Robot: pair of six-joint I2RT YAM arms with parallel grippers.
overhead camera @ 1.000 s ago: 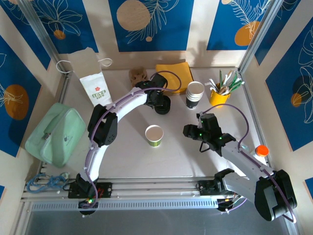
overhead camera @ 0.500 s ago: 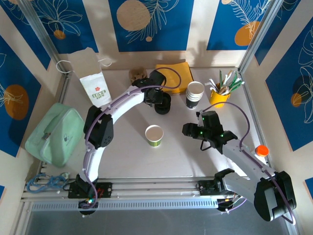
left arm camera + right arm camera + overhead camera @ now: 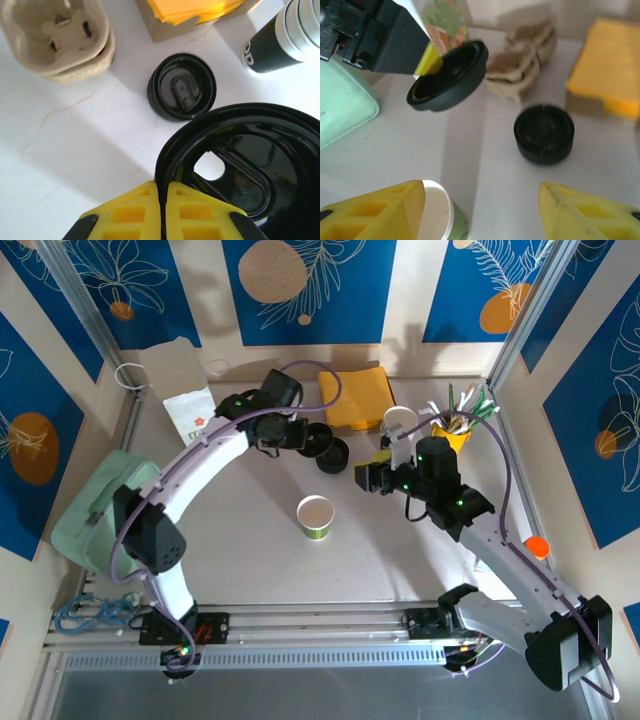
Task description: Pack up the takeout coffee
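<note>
At counter centre, upright cup is sitting just near-left of the released right jaws, while left jaws, clenching a lid by its rim, are hovering well behind it.

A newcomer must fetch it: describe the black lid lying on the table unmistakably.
Find the yellow napkin stack at the back of the table. Just in front of its left corner a low round black lid lies flat on it. The other black lid beside it is tilted, pinched in the left gripper; this one lies free.
</note>
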